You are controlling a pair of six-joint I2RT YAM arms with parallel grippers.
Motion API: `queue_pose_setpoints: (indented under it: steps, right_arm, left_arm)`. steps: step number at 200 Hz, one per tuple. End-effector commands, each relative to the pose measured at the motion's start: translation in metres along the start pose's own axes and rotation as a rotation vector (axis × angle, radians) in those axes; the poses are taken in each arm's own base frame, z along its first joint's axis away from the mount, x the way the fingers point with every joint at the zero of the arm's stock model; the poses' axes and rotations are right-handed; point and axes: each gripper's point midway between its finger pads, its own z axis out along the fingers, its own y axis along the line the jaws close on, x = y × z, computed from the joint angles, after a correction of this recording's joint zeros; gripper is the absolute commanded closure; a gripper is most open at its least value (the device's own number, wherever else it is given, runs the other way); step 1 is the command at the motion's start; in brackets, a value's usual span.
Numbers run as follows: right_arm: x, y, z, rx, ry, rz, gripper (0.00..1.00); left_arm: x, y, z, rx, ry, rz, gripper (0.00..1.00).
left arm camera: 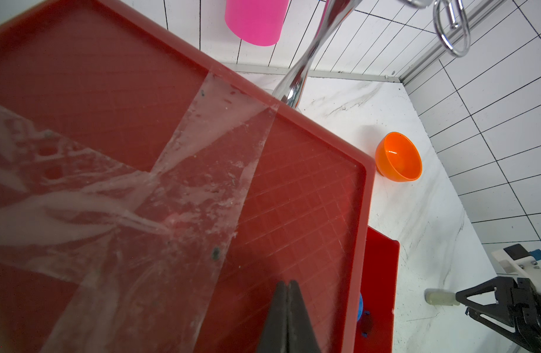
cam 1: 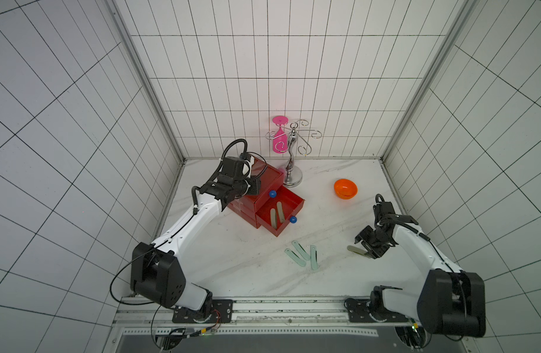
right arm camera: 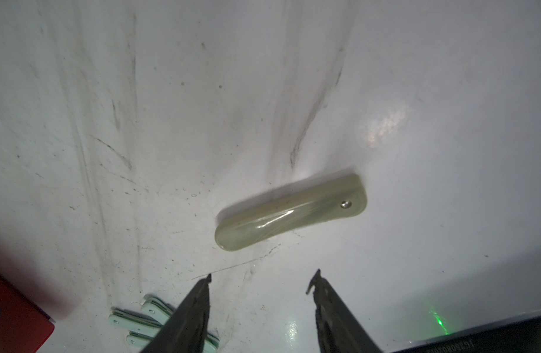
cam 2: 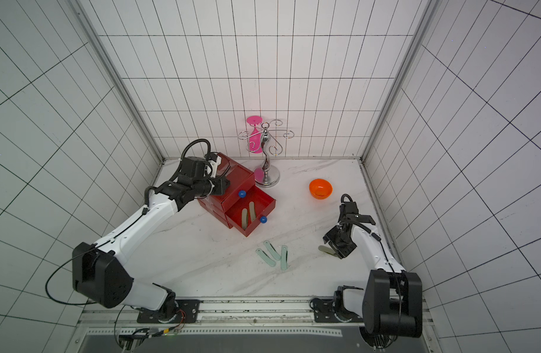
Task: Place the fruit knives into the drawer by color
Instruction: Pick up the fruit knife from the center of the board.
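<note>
Grey-olive fruit knife (right arm camera: 290,211) just ahead of parted right end effector (right arm camera: 262,275)

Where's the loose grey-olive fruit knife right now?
The grey-olive knife lies on the right side of the table in both top views, just beyond the open right gripper, right of the three mint green knives.

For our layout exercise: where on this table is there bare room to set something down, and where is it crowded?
Bare: between the open drawer and the orange bowl; between the left arm and the mint knives. Crowded: back-left corner with red chest and chrome stand; right gripper beside olive knife.
</note>
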Motion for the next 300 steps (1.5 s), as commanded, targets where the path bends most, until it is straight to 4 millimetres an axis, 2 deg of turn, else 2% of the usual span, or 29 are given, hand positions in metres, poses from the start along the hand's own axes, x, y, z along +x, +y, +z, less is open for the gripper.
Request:
queue_pose_setpoints:
  steps: [1,162,300]
  right_arm:
    - [0.006,-0.019,0.014,0.058,0.029,0.036,0.44]
    - [0.001,-0.021,0.044,0.096,0.083,0.065,0.45]
    - [-0.003,-0.015,0.051,0.098,0.117,0.001,0.55]
  left_arm:
    - [0.07,0.037,0.013,-0.131,0.252,-0.069,1.0]
    - [0.07,0.038,0.014,-0.13,0.254,-0.071,1.0]
    - [0.072,0.039,0.015,-0.133,0.261,-0.076,1.0]
